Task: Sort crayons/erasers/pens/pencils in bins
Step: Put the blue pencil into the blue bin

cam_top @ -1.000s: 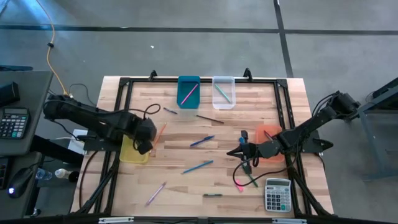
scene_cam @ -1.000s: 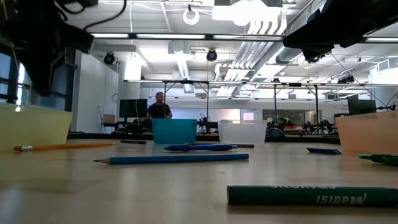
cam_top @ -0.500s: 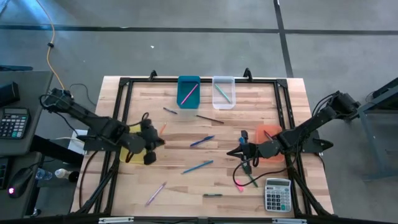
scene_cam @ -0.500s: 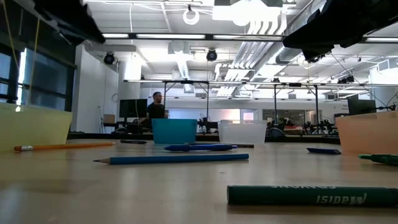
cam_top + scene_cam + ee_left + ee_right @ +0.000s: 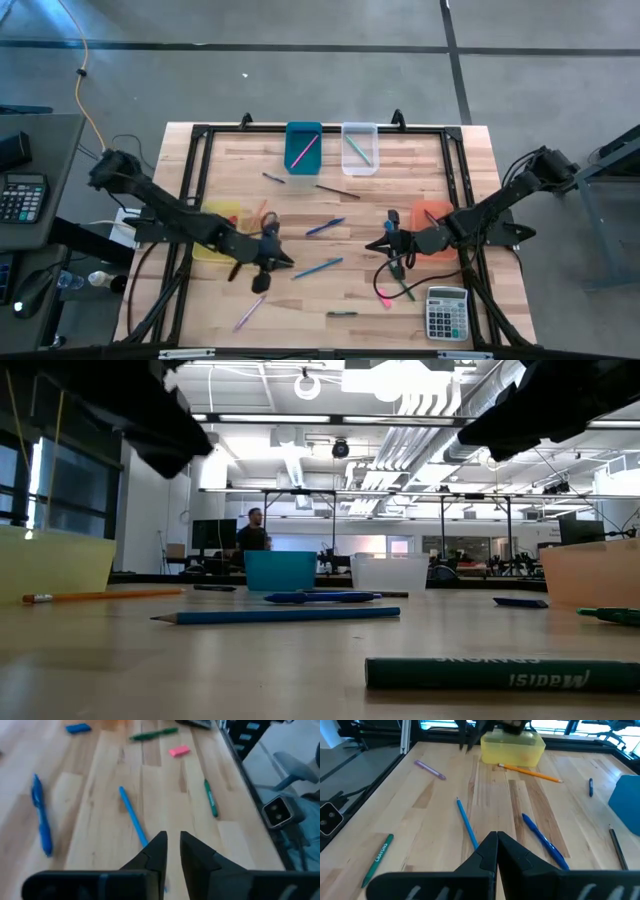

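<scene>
A: Where is the left pincer (image 5: 262, 272)?
B: It hangs over the middle of the worktop (image 5: 440, 150), well right of the yellow bin (image 5: 218, 240). Its fingers (image 5: 159, 851) stand slightly apart, a narrow gap between them, with nothing pinched.

A: What lies nearest it?
B: A blue pencil (image 5: 133, 816), on the wood just beyond the fingertips, not touching them. A blue pen (image 5: 42, 822) lies farther to one side.

A: And the erasers?
B: A pink eraser (image 5: 179, 751) and a blue eraser (image 5: 78, 728) lie well beyond that pincer, toward the right of the worktop, with a green crayon (image 5: 211, 803) nearer.

A: The right pincer (image 5: 374, 245)?
B: It waits raised at the right, beside the orange bin (image 5: 432, 215), fingers pressed together and empty.

A: The other bins?
B: The teal bin (image 5: 303, 147) and the clear bin (image 5: 359, 148) stand side by side at the far edge, each with sticks inside. A calculator (image 5: 447, 312) sits at the near right corner.
</scene>
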